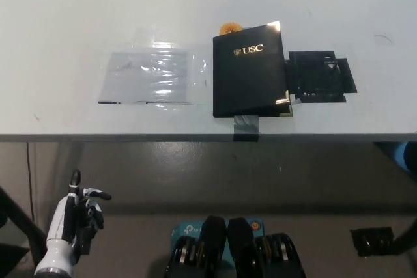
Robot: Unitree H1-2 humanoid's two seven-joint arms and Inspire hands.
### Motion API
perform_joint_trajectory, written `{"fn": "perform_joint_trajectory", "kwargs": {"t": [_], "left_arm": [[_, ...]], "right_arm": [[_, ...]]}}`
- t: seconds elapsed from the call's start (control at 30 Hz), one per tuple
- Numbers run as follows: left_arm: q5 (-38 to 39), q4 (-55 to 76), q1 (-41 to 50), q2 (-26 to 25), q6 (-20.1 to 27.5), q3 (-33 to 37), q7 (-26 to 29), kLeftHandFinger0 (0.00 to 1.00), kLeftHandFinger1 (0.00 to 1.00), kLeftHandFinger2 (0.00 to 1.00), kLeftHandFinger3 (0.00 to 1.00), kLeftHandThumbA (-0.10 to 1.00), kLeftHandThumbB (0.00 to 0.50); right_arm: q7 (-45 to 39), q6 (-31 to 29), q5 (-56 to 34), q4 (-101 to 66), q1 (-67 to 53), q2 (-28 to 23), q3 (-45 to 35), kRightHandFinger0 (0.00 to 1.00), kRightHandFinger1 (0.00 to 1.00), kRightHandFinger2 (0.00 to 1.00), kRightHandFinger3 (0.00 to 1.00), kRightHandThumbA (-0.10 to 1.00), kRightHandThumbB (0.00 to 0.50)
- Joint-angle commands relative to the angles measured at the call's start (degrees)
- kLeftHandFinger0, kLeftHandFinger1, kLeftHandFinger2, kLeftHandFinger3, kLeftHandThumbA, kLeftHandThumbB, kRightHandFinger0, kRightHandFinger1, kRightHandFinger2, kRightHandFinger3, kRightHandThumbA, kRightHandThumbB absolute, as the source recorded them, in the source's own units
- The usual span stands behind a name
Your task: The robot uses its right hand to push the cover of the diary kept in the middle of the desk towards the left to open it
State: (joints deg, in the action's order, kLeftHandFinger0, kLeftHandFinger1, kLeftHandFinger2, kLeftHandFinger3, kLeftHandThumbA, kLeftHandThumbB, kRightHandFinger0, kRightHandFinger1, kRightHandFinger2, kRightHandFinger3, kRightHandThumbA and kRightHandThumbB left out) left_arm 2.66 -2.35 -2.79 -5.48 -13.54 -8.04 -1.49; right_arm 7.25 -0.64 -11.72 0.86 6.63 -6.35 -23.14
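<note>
The diary [250,71] lies closed at mid-desk [65,17], near the front edge. Your right hand is out of view, its state unknown; the left hand [73,222] rests low, closed. Opening has not begun: bring the right hand to the cover's right edge.

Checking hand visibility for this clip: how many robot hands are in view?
1. The white left hand hangs at lower left, below the desk edge. The right hand is out of view.

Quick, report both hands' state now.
Left hand: closed, holding nothing, low beside the desk.
Right hand: not in view.
</note>
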Motion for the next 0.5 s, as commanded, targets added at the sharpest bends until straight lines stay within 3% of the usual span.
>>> {"fn": "perform_joint_trajectory", "kwargs": {"t": [0.0, 0.17, 0.3, 0.37, 0.43, 0.47], "left_arm": [[-0.59, 1.5, -0.47, -0.46, -0.1, 0.06, 0.94, 0.06, 0.15, 0.14, 0.33, 1.0, 0.49], [-0.01, 1.14, -0.75, -0.27, -0.14, -0.27, 0.93, 0.0, 0.12, 0.11, 0.31, 1.0, 0.483], [-0.01, 1.36, -0.64, -0.34, -0.68, -0.19, 0.79, 0.02, 0.13, 0.12, 0.34, 1.0, 0.499], [-0.39, 1.12, -0.53, -0.41, 0.3, -0.01, 0.85, 0.03, 0.13, 0.12, 0.33, 1.0, 0.479], [-0.58, 1.25, -0.51, -0.45, -0.03, 0.06, 0.95, 0.03, 0.13, 0.12, 0.33, 1.0, 0.484], [-0.48, 1.19, -0.5, -0.48, -0.05, 0.03, 0.87, 0.03, 0.14, 0.13, 0.34, 1.0, 0.474]], "right_arm": [[0.13, 3.86, 0.96, -11.04, 5.18, -2.49, 2.06, 0.75, 0.84, 0.86, 0.89, 1.0, 0.234], [0.62, 9.58, 2.12, -17.31, 11.3, -3.75, 4.73, 0.74, 0.82, 0.85, 0.87, 1.0, 0.24], [0.36, 11.88, 0.91, -19.67, 13.97, -3.44, 5.99, 0.76, 0.85, 0.89, 0.9, 1.0, 0.228], [-0.13, 13.0, 1.22, -19.27, 16.16, -3.07, 7.56, 0.84, 0.89, 0.93, 0.95, 1.0, 0.173], [-0.39, 13.0, 1.53, -17.85, 17.0, -3.24, 8.29, 0.83, 0.88, 0.92, 0.94, 1.0, 0.189], [-0.8, 13.02, 2.55, -15.43, 18.12, -3.35, 9.49, 0.82, 0.87, 0.91, 0.94, 1.0, 0.145]]}}
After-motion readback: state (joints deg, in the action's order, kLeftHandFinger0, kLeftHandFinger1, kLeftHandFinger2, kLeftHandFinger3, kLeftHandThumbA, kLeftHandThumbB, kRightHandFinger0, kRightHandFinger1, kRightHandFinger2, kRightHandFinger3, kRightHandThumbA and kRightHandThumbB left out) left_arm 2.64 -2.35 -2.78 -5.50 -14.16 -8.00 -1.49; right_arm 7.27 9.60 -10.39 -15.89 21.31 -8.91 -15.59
